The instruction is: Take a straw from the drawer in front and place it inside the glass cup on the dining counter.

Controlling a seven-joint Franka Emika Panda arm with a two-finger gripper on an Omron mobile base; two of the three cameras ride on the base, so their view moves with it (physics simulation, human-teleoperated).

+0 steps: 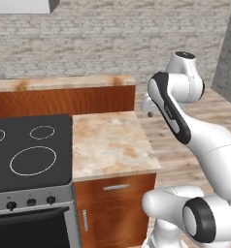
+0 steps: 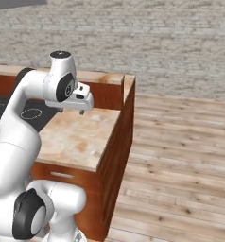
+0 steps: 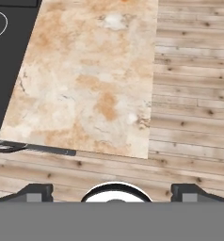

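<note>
The gripper (image 2: 72, 111) hangs above the small marbled countertop (image 1: 112, 143), fingers spread wide and holding nothing. The drawer (image 1: 116, 188) below it sits closed. The dining counter (image 1: 64, 83) runs along the far side.

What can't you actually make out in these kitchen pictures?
- Inside of the drawer: in the left base view its shut front hides whatever it holds.
- Dining counter: the left base view's left edge cuts off its far end, and in the right base view the arm covers part of it.
- Oven knobs: in the left base view they are too small to read any markings.
</note>
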